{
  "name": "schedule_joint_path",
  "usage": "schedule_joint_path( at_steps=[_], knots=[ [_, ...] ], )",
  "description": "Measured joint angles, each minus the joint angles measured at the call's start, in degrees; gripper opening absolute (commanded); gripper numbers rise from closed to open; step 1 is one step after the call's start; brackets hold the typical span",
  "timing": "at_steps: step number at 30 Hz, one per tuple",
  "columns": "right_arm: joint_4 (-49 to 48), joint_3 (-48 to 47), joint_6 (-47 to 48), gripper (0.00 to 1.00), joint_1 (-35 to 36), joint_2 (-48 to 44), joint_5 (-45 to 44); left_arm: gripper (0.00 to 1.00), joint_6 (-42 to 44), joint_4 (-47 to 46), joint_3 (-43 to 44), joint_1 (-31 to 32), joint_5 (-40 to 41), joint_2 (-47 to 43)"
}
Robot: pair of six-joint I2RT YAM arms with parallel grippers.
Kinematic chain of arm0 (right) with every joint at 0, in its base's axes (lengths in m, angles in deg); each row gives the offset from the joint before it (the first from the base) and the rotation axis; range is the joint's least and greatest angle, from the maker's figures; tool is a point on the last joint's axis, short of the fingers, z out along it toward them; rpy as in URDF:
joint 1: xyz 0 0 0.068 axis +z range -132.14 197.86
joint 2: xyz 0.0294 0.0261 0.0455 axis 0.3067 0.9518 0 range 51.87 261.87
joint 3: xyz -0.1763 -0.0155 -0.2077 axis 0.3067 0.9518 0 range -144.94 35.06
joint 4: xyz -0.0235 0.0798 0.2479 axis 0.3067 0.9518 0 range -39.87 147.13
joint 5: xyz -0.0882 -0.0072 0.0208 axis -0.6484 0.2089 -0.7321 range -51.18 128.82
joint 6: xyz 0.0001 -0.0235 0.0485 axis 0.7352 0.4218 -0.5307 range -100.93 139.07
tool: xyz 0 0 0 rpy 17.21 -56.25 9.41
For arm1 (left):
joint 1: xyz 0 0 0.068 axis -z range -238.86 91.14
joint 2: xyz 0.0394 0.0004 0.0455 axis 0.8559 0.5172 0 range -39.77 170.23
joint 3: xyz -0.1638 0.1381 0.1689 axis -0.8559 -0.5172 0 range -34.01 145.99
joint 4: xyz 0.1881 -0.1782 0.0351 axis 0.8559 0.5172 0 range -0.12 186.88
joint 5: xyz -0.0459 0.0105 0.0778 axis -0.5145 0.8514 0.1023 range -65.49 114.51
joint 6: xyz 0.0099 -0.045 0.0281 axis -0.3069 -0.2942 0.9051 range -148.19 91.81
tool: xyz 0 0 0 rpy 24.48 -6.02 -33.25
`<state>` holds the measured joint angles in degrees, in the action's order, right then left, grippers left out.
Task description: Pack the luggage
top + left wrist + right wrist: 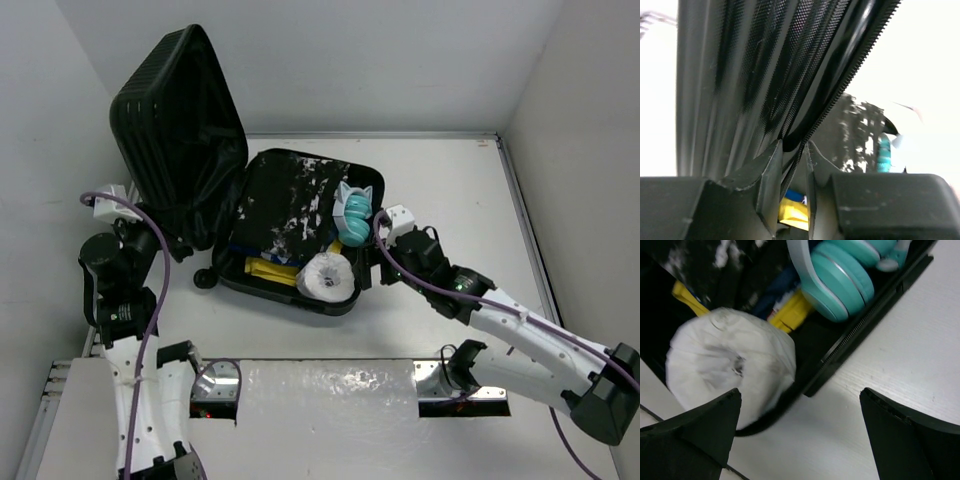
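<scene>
Left gripper [158, 238]: one, its two fingers [767, 172] pinching the zipper rim of the lid between them.
Luggage [250, 285]: one, lying open on the table. It is spreading from the left gripper across to the right gripper.
Lid [175, 130]: one, standing tilted up just beyond the left gripper, with its ribbed shell facing that gripper's camera.
Wheel [203, 278]: one showing clearly, sitting at the near corner, right of the left gripper.
Patterned cloth [300, 205]: one, black with white flecks, lying in the base. It is farther from the right gripper than the roll.
Yellow pieces [270, 270]: two patches showing; whether they are one item I cannot tell. One is lying under the cloth's near edge, left of the roll; the other is behind the roll, between it and the headphones.
White roll [730, 360]: one, sitting in the base's near corner, just left of the right gripper.
Teal headphones [840, 275]: one pair, lying along the base's right wall, just ahead of the right gripper.
Right gripper [800, 435]: one, jaws spread wide and holding nothing. It is hovering over the table [910, 340] just outside the base's rim.
</scene>
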<state>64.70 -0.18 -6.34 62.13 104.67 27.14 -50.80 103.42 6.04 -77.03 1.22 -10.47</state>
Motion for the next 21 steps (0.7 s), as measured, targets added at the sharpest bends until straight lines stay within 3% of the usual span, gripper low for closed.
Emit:
schedule_joint_path(
  at_steps=[6,11,19,21],
  knots=[
    [-2.93,-4.26,0.11,0.99,-2.16,1.03,1.36,0.0,-0.37,-4.46,0.0,2.84,-4.33,2.86],
    [-4.13,-4.33,0.09,0.99,-3.91,1.46,2.75,0.0,1.05,-7.82,0.0,12.31,-3.45,5.22],
    [-3.67,-4.5,0.2,0.99,-5.64,1.99,2.64,0.0,2.14,-8.31,-0.74,22.45,-3.26,6.47],
    [-1.84,-4.9,0.39,0.99,-6.01,0.66,0.76,0.0,1.07,-9.92,-0.74,28.35,-2.67,7.39]
  ],
)
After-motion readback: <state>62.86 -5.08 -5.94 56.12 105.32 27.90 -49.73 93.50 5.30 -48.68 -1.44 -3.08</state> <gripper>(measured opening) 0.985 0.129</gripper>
